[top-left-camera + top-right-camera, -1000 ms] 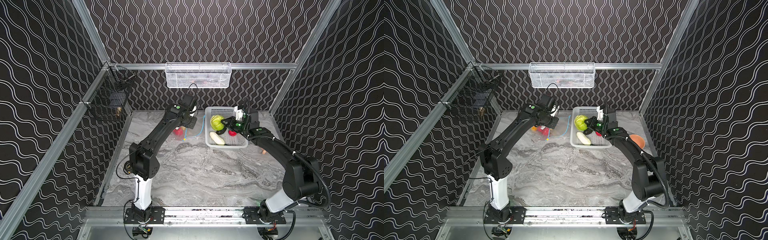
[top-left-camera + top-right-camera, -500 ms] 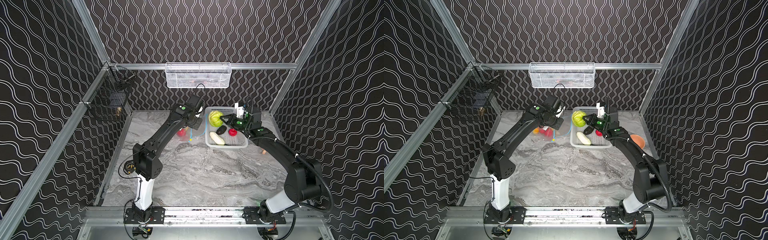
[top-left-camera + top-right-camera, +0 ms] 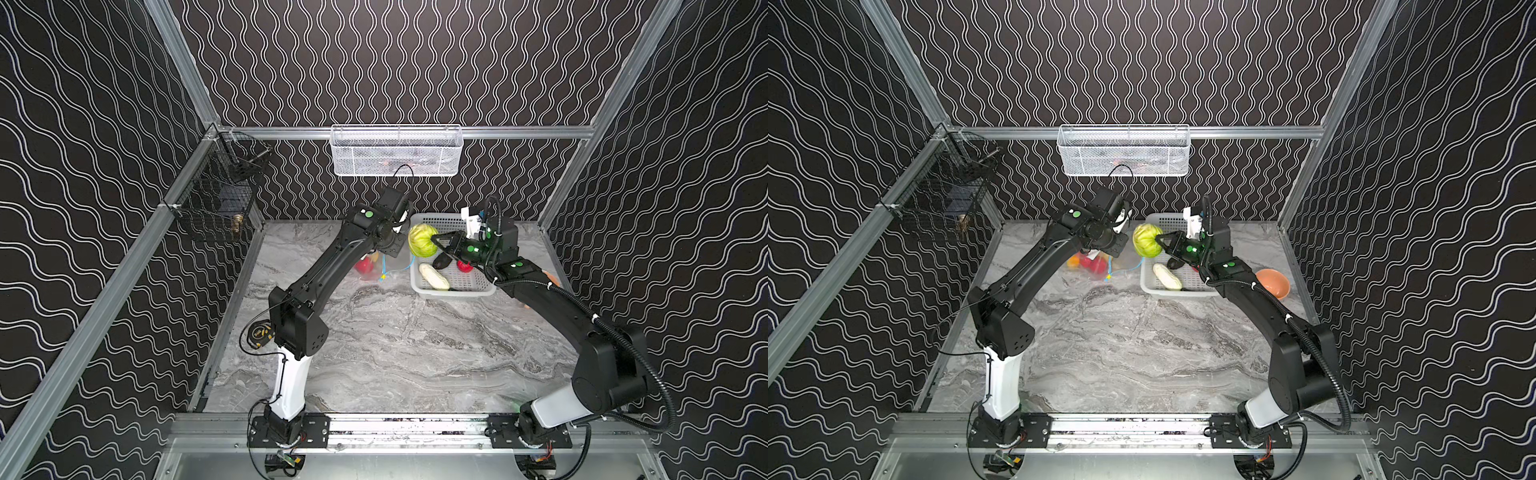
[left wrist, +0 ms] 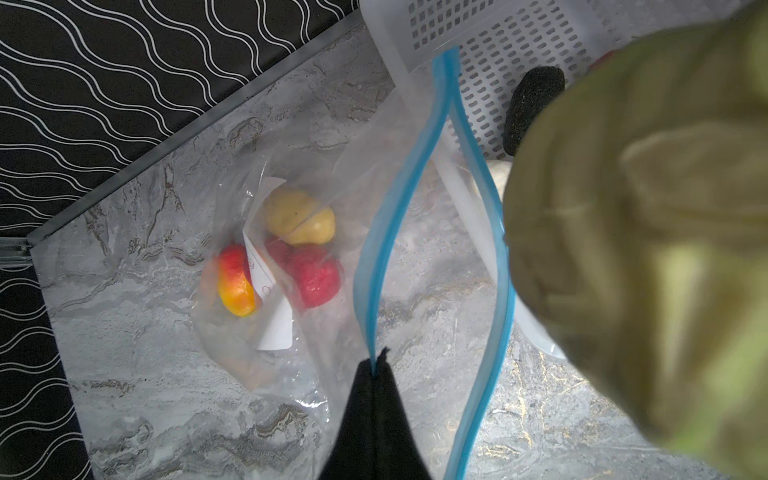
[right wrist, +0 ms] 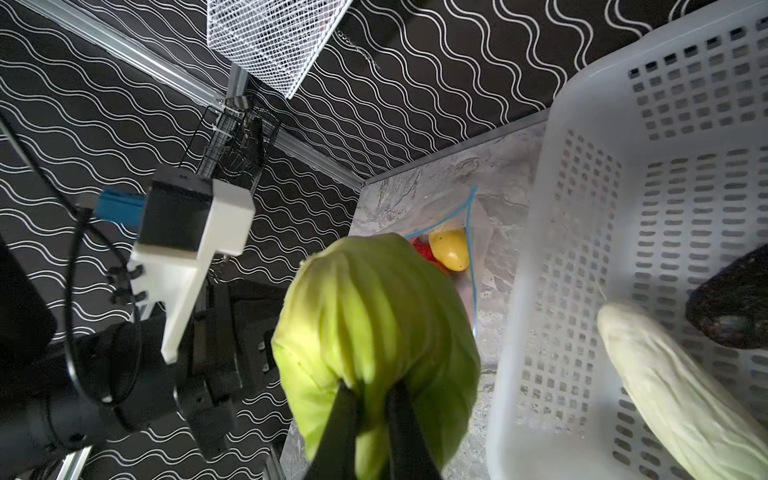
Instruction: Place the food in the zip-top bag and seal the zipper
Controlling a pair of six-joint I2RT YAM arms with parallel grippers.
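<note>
Marble table [image 3: 395, 353], both arms reaching to its back. White basket [image 3: 453, 293] sits back right. Clear bag [image 4: 291, 370] is just beside it on the left, bottom on the table, mouth pulled up. Cabbage [image 3: 422, 240] is in the air between basket and bag, over the basket's left rim, near the bag mouth. Right gripper [image 5: 371, 392] is clamped on the cabbage, fingers nearly together, biting a fold of its skin. Left gripper [image 4: 376, 365] is pinched tight on one side of the zipper [image 4: 371, 266], holding the mouth apart as a narrow slit.

In the basket: white vegetable [image 3: 434, 276], dark oval [image 3: 441, 261], one red piece [image 3: 464, 266]. In the bag: potato [image 4: 301, 220], red-yellow fruit [image 4: 235, 278], red pieces [image 4: 316, 274].

Handling, my read: cabbage looks soft, light, squashy. The pinch on a fold holds, but it could swing or slip. It looks wider than the slit, so it will likely snag the rim. Bag film is thin, floppy, slick, so take it by the stiffer zipper strip, not the film.

Views: the left wrist view shows the bag's contents and the pinch on the strip, which the arm hides in both top views. The right wrist view shows the finger bite on the cabbage. Only a top view gives the orange bowl [image 3: 1273, 282] and the yellow slider [image 3: 1108, 276] at the strip's low end.
</note>
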